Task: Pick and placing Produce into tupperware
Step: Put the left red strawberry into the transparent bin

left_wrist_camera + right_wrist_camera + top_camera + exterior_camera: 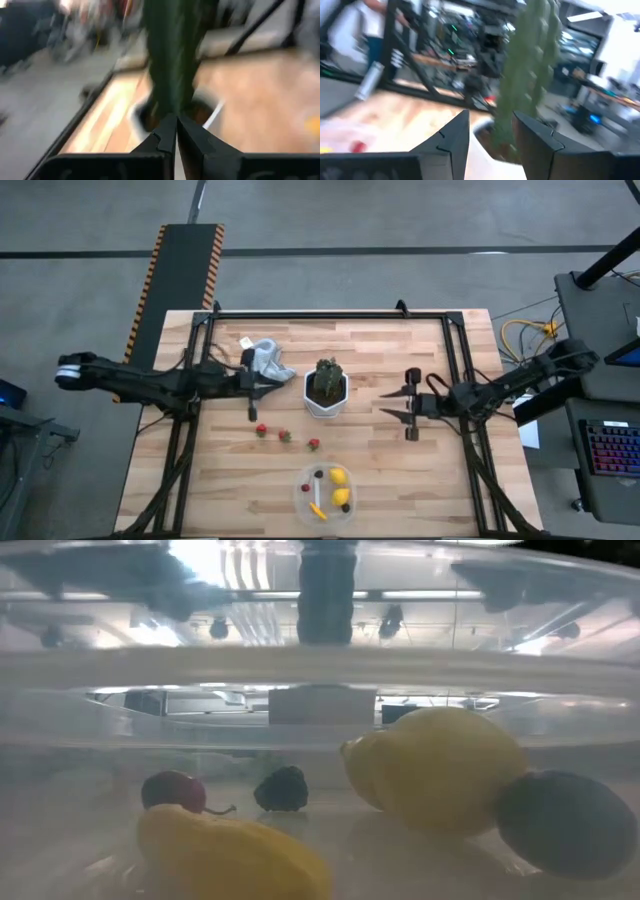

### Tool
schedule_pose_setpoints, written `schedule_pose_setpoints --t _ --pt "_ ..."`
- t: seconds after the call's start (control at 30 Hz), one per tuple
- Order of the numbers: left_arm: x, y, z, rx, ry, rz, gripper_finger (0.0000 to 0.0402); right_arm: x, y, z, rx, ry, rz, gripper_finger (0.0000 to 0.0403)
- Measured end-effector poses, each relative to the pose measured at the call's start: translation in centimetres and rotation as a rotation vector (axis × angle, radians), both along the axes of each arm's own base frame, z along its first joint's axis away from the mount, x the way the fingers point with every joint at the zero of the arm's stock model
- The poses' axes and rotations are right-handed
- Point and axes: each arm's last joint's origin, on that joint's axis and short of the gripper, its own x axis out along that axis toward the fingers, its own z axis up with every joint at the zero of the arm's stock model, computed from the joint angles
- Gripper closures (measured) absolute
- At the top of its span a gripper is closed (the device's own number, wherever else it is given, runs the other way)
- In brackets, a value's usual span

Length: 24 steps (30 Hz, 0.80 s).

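Red strawberries (285,436) well apart from left fingers (291,380) clenched, right fingers (392,404) released.

Clear round tub (323,493) sits at the table's near edge, holding lemons (339,476), a berry and a yellow sliver; three strawberries (285,436) lie loose just beyond it.

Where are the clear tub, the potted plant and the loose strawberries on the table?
tupperware (303,498): high view, bare left part of its rim.
potted plant (326,378): high view, its green spiky top.
strawberries (285,436): high view, the middle one of three lying loose on the wood.
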Motion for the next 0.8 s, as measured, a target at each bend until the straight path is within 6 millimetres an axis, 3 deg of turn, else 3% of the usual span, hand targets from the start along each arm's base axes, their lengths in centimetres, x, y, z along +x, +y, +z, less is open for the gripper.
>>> schedule_pose_setpoints --t 0.2,0.4,0.57,0.8 --pt "0.7 0.1 1.0 -0.005 0.238 0.082 0.0402 0.4 -1.2 -0.5 0.008 0.078 -0.097 0.0262" --pt "0.8 0.1 1.1 -0.139 0.388 0.142 0.0399 0.4 -1.7 -1.1 0.056 0.104 -0.123 0.0265" --pt "0.2 0.0 0.8 -0.325 0.614 0.24 0.0354 0.3 -1.7 -1.2 0.066 0.108 -0.122 0.0264" --pt "0.3 -0.3 2.4 -0.686 0.79 0.458 0.0299 0.3 -1.7 -1.3 0.068 0.109 -0.121 0.0264"
